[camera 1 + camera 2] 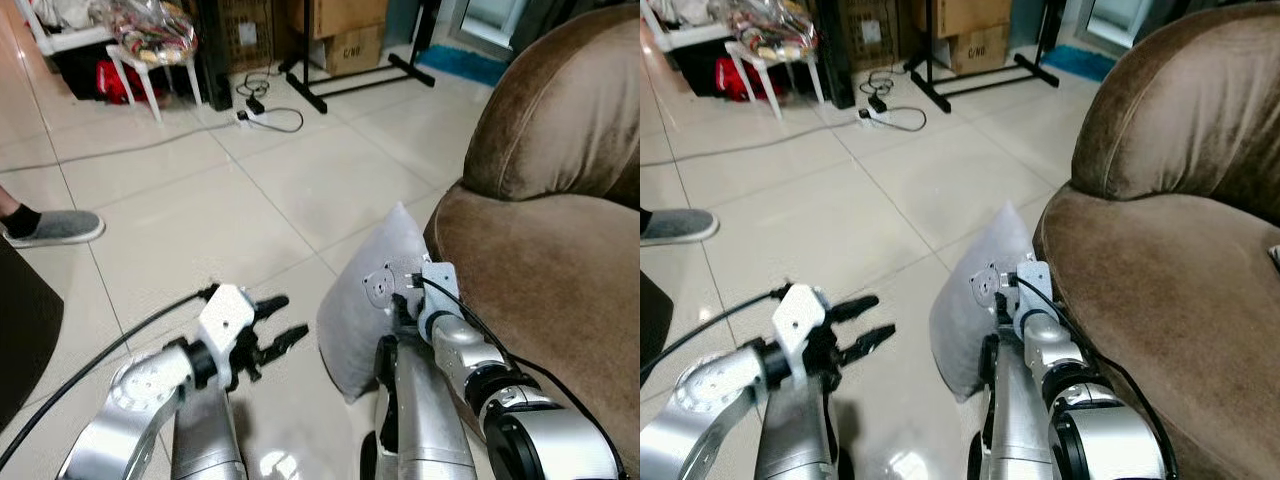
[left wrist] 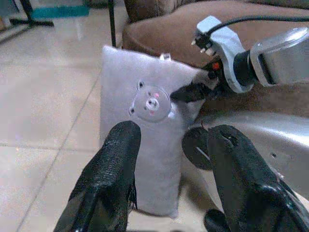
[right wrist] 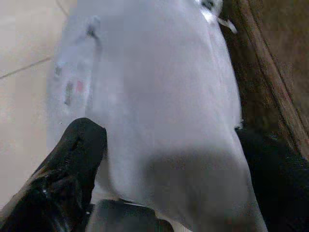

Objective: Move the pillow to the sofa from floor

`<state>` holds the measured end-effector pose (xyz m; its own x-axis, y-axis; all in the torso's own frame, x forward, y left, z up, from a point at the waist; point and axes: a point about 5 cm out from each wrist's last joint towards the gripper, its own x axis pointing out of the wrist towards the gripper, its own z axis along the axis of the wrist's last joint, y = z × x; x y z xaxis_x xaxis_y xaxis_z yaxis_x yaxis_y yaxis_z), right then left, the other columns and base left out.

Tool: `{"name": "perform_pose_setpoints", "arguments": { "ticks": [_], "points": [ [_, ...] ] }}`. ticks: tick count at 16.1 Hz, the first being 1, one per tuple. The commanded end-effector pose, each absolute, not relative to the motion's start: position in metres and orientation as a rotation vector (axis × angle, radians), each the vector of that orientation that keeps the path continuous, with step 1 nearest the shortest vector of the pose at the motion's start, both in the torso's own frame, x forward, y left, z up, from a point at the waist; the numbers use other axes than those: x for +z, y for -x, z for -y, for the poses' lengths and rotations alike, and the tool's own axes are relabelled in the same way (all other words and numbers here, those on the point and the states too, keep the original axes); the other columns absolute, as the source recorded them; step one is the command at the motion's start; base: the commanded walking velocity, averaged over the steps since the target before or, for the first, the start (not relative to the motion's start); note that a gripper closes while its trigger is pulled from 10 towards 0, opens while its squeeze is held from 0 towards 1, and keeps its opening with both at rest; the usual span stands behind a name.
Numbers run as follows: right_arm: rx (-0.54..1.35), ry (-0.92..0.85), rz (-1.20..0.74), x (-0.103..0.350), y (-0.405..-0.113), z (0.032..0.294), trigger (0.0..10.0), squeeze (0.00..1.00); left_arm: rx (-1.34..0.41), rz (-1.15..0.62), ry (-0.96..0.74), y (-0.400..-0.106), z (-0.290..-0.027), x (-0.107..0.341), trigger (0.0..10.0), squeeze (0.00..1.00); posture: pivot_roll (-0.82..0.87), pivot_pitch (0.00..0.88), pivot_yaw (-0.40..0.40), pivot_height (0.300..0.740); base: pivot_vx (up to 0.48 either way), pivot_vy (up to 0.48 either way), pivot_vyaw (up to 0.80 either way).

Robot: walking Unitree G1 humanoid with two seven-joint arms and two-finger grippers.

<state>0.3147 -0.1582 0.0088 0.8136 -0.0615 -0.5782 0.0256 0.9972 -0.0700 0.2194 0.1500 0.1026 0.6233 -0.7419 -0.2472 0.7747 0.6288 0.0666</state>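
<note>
Gripping the grey pillow (image 1: 372, 300) edge, the right tool (image 2: 195, 91) pinches it upright beside the sofa (image 1: 540, 250); left tool (image 1: 272, 340) hovers spread, empty. Next: lift onto the seat.

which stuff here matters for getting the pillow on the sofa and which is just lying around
Part of the job:
pillow, upright on the floor against the sofa front
sofa
right gripper, pinching the pillow's edge
left gripper, open beside it

Just lying about:
power strip
cardboard box
white stool
person's slipper
</note>
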Motion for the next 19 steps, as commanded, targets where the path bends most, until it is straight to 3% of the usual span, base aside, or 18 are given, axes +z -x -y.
{"name": "perform_pose_setpoints", "arguments": {
  "ticks": [1, 19],
  "points": [
    [-0.073, 0.048, -0.627, 0.005, -0.311, 0.161, 0.2, 0.00, -0.883, -0.208, -0.171, -0.216, -0.148, 0.104, 10.0, 0.00, 0.06, 0.136, -0.043, 0.436, 0.000, 0.000, 0.00],
    [-0.039, 0.026, -0.597, 0.009, -0.315, 0.151, 0.0, 0.00, -0.891, -0.243, -0.168, -0.216, -0.148, 0.105, 10.0, 0.00, 0.07, 0.129, -0.033, 0.436, 0.000, 0.000, 0.00]
  ]
}}
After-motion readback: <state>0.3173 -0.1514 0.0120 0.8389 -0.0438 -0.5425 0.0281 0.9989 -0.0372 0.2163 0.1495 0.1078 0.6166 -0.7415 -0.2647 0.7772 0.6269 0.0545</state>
